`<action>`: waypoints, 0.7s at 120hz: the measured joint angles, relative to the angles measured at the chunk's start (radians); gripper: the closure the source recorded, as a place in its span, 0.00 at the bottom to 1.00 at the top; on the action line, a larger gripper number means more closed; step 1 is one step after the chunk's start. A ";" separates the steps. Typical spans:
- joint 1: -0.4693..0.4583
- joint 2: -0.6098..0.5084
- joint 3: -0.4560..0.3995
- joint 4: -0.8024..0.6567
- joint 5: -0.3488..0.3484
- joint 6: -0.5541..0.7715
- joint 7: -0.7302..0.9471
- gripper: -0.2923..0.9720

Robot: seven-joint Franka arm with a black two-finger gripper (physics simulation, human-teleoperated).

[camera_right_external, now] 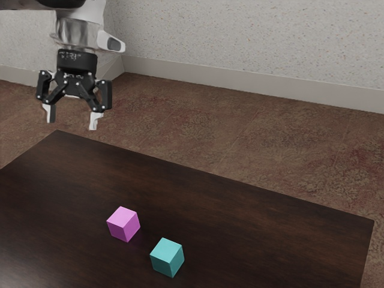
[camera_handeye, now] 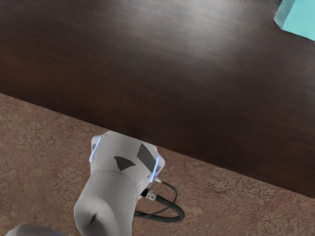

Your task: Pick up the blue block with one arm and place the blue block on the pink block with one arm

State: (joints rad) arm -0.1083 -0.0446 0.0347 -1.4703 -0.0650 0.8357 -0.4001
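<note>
Currently on the approach: gripper hangs released and empty, high over the far corner of the surface, at the exterior view's left. Blue block sits on the surface well apart from the gripper, just beside the pink block, seemingly not touching. Likely best: move above the blue block, square the fingers to its flat sides, and descend straight without nudging the pink block. Wrist view cuts the blue block to one corner. Its far faces are hidden.
</note>
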 joint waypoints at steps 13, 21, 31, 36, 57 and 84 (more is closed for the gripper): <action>-0.058 -0.002 0.013 -0.029 -0.014 0.221 -0.184 0.23; -0.068 -0.008 0.015 -0.035 -0.021 0.308 -0.281 0.23; -0.064 -0.001 0.026 -0.034 0.001 0.383 -0.385 0.23; -0.049 0.029 0.029 -0.035 0.018 0.418 -0.399 0.23; -0.001 0.097 -0.001 -0.157 0.085 0.650 -0.272 0.23; -0.123 -0.023 -0.011 -0.516 0.073 0.974 -0.105 0.23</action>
State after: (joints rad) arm -0.2315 -0.0679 0.0237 -1.9861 0.0085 1.8101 -0.5048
